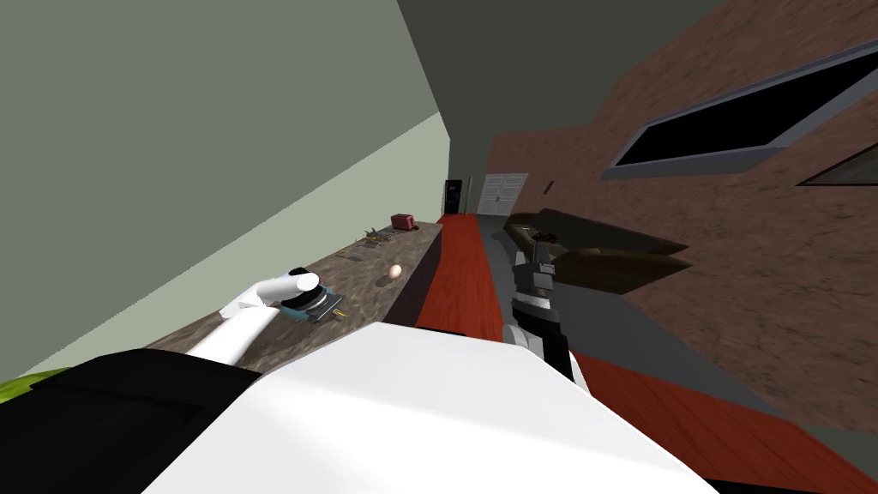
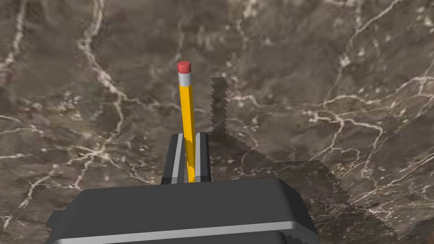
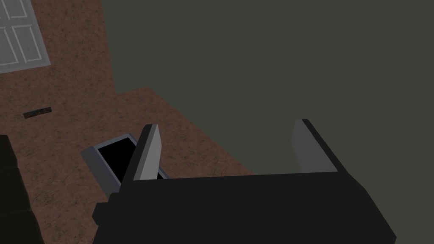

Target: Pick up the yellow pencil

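A yellow pencil (image 2: 187, 110) with a red eraser tip stands out from between the fingers of my left gripper (image 2: 190, 140), which is shut on its lower half. Below it lies a brown marbled counter top (image 2: 318, 84), and the gripper's shadow falls on the stone beside it. In the head view the left arm reaches over the near end of that counter (image 1: 360, 283), its hand (image 1: 302, 292) above bare counter top. My right gripper (image 3: 224, 146) is open with nothing between its fingers; that arm (image 1: 533, 296) is raised over the red floor, right of the counter.
On the counter sit an egg-like ball (image 1: 394, 271), a few flat items (image 1: 353, 253) and a red toaster (image 1: 403, 221) at the far end. A dark sofa (image 1: 592, 244) stands to the right. White double doors (image 1: 502, 194) close the far end of the corridor.
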You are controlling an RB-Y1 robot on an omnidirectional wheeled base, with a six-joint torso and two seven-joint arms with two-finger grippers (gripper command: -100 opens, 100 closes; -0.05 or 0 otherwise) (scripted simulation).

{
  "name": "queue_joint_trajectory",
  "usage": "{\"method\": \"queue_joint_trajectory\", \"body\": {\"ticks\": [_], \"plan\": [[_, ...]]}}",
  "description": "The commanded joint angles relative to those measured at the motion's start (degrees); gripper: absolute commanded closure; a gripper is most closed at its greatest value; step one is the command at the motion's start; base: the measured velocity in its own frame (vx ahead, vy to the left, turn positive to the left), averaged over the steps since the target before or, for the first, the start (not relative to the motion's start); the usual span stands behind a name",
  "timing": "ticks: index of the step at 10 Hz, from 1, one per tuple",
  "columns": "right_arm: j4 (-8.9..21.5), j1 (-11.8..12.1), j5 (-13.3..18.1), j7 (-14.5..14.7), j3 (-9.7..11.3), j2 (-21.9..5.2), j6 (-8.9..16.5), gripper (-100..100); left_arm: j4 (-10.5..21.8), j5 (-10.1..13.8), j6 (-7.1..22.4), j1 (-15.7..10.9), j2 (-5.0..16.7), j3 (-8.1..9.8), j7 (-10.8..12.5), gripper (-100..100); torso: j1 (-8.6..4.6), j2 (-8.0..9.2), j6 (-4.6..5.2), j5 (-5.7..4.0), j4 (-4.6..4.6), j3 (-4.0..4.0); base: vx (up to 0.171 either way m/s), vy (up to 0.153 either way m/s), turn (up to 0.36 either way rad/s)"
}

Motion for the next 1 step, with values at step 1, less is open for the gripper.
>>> {"method": "queue_joint_trajectory", "body": {"ticks": [1], "plan": [[0.0,0.0,0.0,0.0,0.0,0.0,0.0,0,0.0,0.0,0.0,0.0,0.0,0.00,0.0,0,0.00,0.00,0.00,0.00,0.00,0.00,0.000,0.000,0.000]]}}
